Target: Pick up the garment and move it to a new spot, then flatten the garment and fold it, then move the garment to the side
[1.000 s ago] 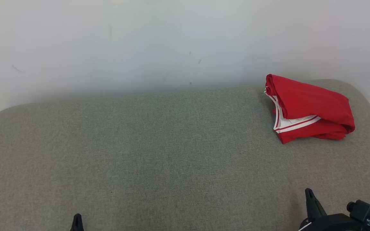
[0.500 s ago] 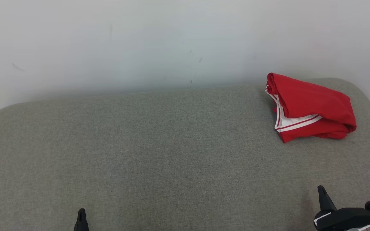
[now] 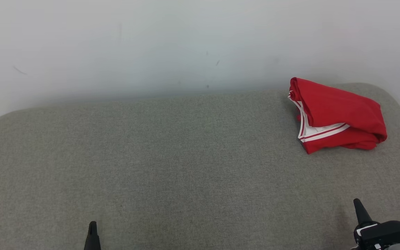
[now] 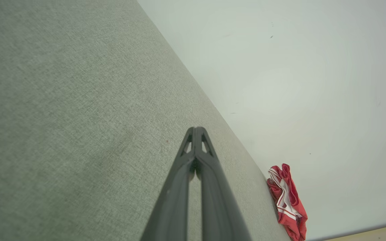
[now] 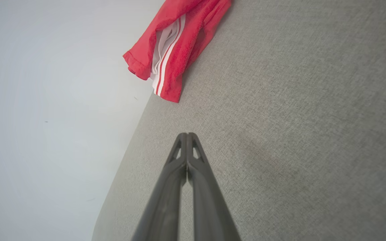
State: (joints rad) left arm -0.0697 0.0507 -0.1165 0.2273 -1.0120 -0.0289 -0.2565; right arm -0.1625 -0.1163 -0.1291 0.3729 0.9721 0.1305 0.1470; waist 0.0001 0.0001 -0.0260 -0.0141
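Two dark hands, the left hand [image 3: 92, 227] and the right hand [image 3: 358, 205], sit at the near edge of the grey cloth-covered desk [image 3: 186, 156], fingers pressed together, holding nothing. The bunched red cloth garment with white stripes [image 3: 340, 113] lies at the far right corner, long side running left to right, almost straight ahead of the nearer right hand.

Red garment [image 3: 339, 111] on grey desk [image 3: 186, 156]
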